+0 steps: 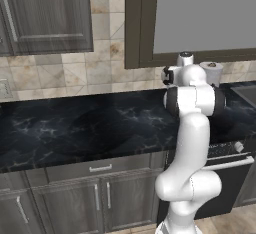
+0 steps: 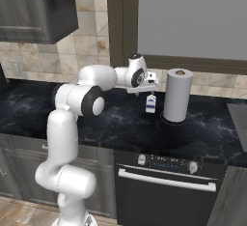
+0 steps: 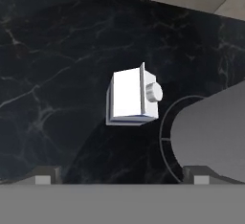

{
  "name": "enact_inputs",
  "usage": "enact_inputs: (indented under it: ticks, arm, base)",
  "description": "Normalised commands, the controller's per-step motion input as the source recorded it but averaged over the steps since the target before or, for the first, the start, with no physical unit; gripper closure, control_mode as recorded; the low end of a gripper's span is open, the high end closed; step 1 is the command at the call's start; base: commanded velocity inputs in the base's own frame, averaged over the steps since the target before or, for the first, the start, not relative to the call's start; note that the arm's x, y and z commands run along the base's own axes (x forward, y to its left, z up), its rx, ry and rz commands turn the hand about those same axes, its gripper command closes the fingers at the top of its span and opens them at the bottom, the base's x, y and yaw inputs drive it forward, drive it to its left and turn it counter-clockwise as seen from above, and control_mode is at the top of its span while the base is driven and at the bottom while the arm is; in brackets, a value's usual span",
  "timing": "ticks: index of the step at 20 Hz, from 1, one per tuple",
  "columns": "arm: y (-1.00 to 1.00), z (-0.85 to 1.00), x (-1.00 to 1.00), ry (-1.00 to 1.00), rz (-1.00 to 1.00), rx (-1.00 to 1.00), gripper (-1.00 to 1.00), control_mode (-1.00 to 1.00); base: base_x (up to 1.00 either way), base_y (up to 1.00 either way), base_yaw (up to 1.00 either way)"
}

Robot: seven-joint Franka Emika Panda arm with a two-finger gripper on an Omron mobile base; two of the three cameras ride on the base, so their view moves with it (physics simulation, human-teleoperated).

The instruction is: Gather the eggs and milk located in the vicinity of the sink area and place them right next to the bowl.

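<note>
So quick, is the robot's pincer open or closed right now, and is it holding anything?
Pincer: open and holding nothing, its fingertips spread wide above the milk, which stands on the counter beside the paper-towel roll.

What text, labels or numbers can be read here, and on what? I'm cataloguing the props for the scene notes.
None can be read.
milk carton: a dark bluish label on its face, too small and blurred to read.
paper-towel roll: plain, no print.
oven panel: marks beside the knobs, too small to read.
</note>
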Motion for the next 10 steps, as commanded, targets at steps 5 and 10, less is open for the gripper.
enact_inputs:
  ticks: [5, 10]
  arm:
    - [-0.11, -0.08, 0.18, 0.00, 0.00, 0.01, -1.00, -1.00]
    - [-0.13, -0.10, 0.17, 0.00, 0.00, 0.01, -1.00, -1.00]
  base:
    - [0.00, 0.00, 0.00]
    - [0.00, 0.00, 0.00]
